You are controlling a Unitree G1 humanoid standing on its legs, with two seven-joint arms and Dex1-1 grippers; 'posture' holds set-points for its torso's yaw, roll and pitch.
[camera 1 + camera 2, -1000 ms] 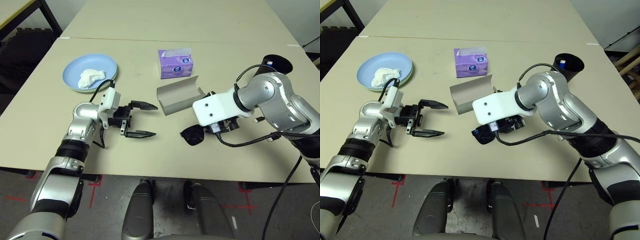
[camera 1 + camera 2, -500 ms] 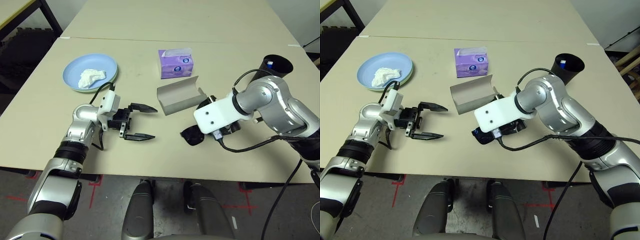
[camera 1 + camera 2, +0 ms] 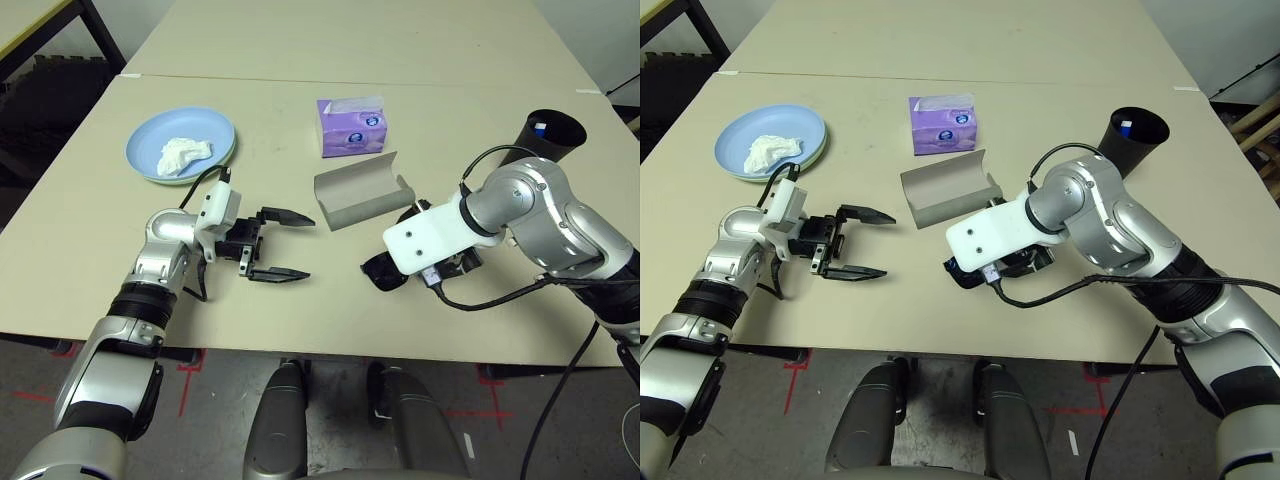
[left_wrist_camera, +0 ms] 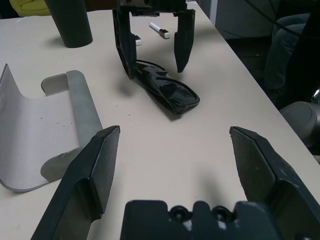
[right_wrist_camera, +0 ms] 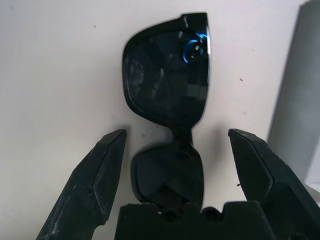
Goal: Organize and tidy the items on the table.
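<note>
The black sunglasses [image 5: 167, 80] lie folded on the beige table [image 3: 300, 100], near its front edge. My right gripper [image 5: 176, 132] hangs right over them, open, one finger on each side of the frame [image 4: 167, 92]. To their left my left gripper [image 3: 292, 243] is open and holds nothing. The grey glasses case [image 3: 358, 190] lies open just beyond the sunglasses. A crumpled white tissue [image 3: 183, 154] rests on the light blue plate [image 3: 150, 130], which is stacked on the pale green plate [image 3: 230, 152]. The black cup [image 3: 545, 135] stands at the far right, with a white pen [image 4: 161, 33] near it.
A purple tissue box [image 3: 350, 125] stands behind the glasses case. A seam runs across the table behind the plates and box, with more tabletop beyond. A dark frame stands off the table's far left corner.
My right gripper has shifted a little left and toward the front edge, settling over the sunglasses. The sunglasses, the case and my left arm have stayed put.
</note>
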